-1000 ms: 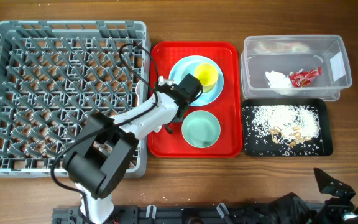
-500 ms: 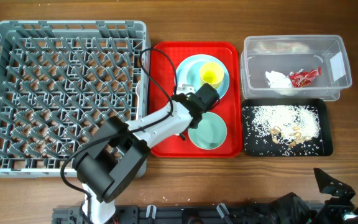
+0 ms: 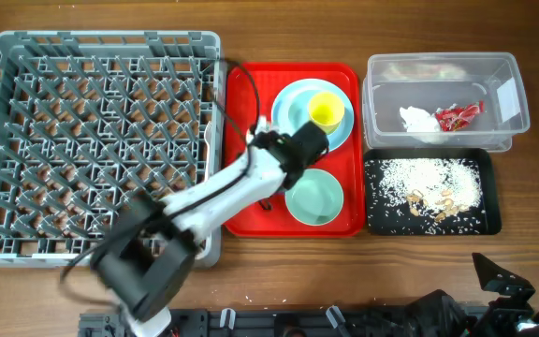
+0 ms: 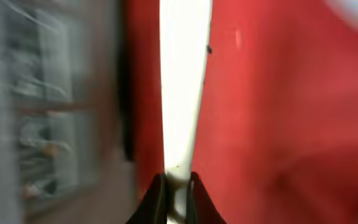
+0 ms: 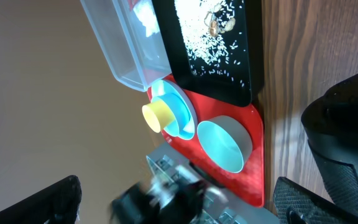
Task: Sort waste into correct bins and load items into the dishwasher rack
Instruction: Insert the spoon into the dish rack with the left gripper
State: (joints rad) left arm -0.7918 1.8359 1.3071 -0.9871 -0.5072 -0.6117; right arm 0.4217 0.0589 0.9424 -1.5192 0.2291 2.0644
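My left gripper (image 4: 177, 185) is shut on the handle of a white plastic utensil (image 4: 184, 81). It holds it over the red serving tray (image 4: 278, 124), and the utensil's head is out of frame, so I cannot tell spoon from fork. From overhead the left gripper (image 3: 299, 148) sits between the pale blue plate (image 3: 290, 101), which carries the yellow cup (image 3: 326, 110), and the blue-green bowl (image 3: 313, 197). The grey dishwasher rack (image 3: 92, 140) stands at the left. The clear tub (image 3: 443, 75) holds the napkin (image 3: 417, 120) and the red wrapper (image 3: 458, 115). The black tray (image 3: 489, 220) holds rice (image 3: 419, 178). My right gripper (image 5: 176, 193) is open and empty.
The red serving tray (image 3: 241, 94) lies between the rack and the bins. The right arm (image 3: 503, 281) rests at the table's front right corner. The right wrist view also shows the bowl (image 5: 222, 144), the cup (image 5: 156, 115) and the black tray (image 5: 253, 74).
My left gripper has moved only a little over the red tray, staying between plate and bowl. The right arm has not moved.
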